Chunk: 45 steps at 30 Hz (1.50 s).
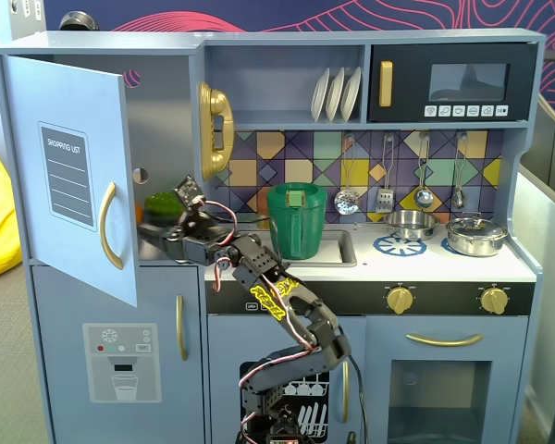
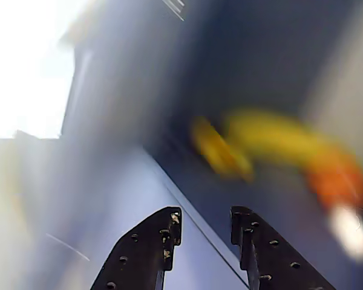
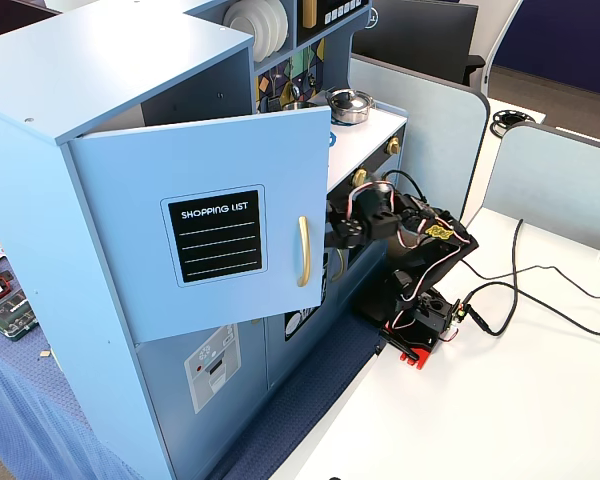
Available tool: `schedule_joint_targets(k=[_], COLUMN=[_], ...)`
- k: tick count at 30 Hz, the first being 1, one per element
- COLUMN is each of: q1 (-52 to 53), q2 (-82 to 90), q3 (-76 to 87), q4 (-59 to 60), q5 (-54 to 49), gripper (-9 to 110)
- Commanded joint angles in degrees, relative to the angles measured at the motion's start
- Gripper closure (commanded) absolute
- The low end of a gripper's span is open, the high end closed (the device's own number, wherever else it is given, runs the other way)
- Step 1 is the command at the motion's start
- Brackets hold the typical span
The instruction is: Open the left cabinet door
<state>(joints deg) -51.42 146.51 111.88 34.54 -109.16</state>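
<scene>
The left cabinet door [image 1: 65, 176], blue-grey with the black SHOPPING LIST panel and a gold bar handle [image 1: 111, 227], stands swung partly open; it also shows in the other fixed view [image 3: 210, 220]. My gripper [image 1: 151, 231] reaches into the gap behind the door's free edge, at handle height, and is partly hidden by the door in a fixed view [image 3: 332, 235]. In the wrist view my gripper [image 2: 206, 223] is open with nothing between the jaws. A pale blue panel edge runs past the fingertips [image 2: 169, 220]. Blurred yellow and orange toy food [image 2: 272, 139] lies in the cabinet beyond.
A green pot [image 1: 296, 220] sits in the sink to the right of the arm. A gold phone [image 1: 215, 129] hangs above. The lower door with the dispenser panel [image 1: 120, 361] is shut. Cables [image 3: 520, 290] lie on the white table by the arm's base [image 3: 415, 335].
</scene>
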Motion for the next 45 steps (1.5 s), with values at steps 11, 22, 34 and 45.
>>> schedule_joint_targets(k=[11,22,34,45], q1=[44.0,49.5,49.9,52.7], q2=[15.3,25.1,30.1,35.6], q3=[25.6,54.9,59.8,59.9], q4=[28.8,14.2,19.2,47.7], q5=[18.0,22.4,29.3,17.9], gripper=[101,101,101,101])
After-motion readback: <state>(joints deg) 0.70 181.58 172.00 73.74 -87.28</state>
